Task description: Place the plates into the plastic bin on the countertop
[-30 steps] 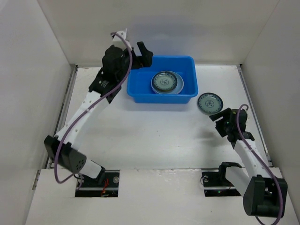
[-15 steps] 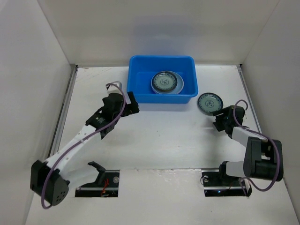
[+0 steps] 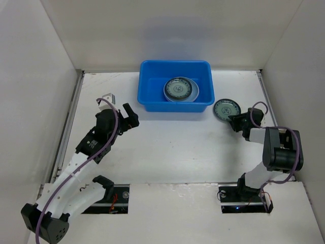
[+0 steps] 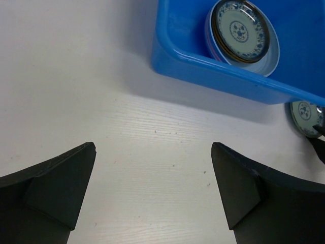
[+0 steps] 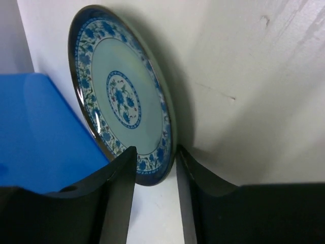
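The blue plastic bin [image 3: 152,96] stands at the back of the white countertop [image 3: 172,147]. It holds a stack of plates [image 3: 179,89] with a teal patterned one on top. The bin [image 4: 213,68] and the stack [image 4: 238,30] also show in the left wrist view. Another small teal patterned plate [image 3: 225,108] lies just right of the bin. My right gripper [image 3: 237,122] is closing on this plate's near rim [image 5: 122,96], one finger on its face and one under its edge. My left gripper [image 3: 129,117] is open and empty above bare countertop, left of the bin.
White walls close in the countertop on the left, back and right. The bin's right wall [image 5: 35,132] is close beside the teal plate. Both arm bases sit at the near edge.
My left arm has drawn back from the bin's left rim to the countertop in front-left of it. My right gripper has moved up to the teal plate's rim.
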Controlling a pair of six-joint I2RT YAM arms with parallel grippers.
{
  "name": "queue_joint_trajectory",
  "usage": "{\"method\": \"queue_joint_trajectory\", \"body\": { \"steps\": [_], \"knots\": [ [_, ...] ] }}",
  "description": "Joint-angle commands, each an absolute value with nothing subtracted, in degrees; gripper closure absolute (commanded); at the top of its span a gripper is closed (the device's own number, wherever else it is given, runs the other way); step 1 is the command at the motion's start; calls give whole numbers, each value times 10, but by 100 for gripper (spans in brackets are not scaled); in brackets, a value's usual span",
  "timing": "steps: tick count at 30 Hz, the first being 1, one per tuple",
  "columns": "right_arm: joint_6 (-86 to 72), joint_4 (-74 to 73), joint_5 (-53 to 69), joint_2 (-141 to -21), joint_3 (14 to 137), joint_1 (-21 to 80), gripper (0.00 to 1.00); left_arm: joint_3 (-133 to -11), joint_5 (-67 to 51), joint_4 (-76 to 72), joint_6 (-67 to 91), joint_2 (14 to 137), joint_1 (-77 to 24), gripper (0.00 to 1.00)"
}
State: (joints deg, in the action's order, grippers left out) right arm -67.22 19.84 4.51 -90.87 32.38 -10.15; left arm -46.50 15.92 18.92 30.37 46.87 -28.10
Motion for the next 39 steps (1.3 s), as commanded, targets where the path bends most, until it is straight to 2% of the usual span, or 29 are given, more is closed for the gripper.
{"method": "queue_joint_trajectory", "body": {
  "steps": [1,5,8,15,22,28,33,39],
  "knots": [
    [-690,230,37,-940,344,-103,65,-463,168,213,307,447,-271,0],
    [-701,245,43,-957,356,-110,90,-463,164,220,307,439,-261,0],
    [-700,242,44,-943,367,-115,100,-463,163,221,307,437,-258,0],
    [-679,179,47,-849,437,-119,100,-464,160,214,301,446,-256,0],
    [-612,63,61,-811,585,-85,100,-461,149,207,300,459,-255,0],
    [-527,-49,76,-855,729,11,100,-454,148,215,298,451,-248,0],
    [-435,-148,57,-941,858,105,100,-445,141,231,301,433,-243,0],
    [-396,-163,24,-1030,930,160,99,-427,142,243,314,403,-242,0]
  ]
}}
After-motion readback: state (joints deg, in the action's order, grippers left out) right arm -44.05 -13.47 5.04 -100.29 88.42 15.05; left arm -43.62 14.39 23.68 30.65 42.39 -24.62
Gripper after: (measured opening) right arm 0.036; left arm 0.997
